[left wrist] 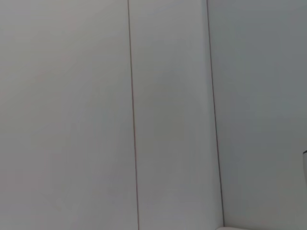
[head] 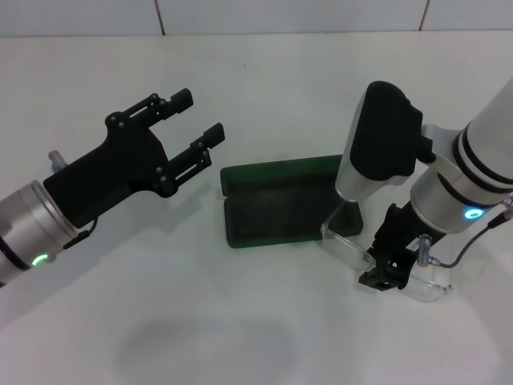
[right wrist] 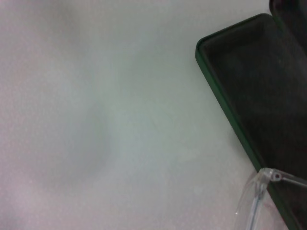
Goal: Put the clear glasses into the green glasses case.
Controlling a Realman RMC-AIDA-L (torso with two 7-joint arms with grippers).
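Grasp step, I judge: right gripper [head: 385,273] closing on transparent plastic clear glasses [head: 425,282], just right of open dark green glasses case [head: 276,208]. Next: lift, move over case. Left gripper [head: 196,136] hovers left of case, fingers apart.

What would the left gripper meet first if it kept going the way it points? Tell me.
Probably nothing close: the left gripper, jaws open, points up and away over the table, left of the green glasses case. Depth is unclear.
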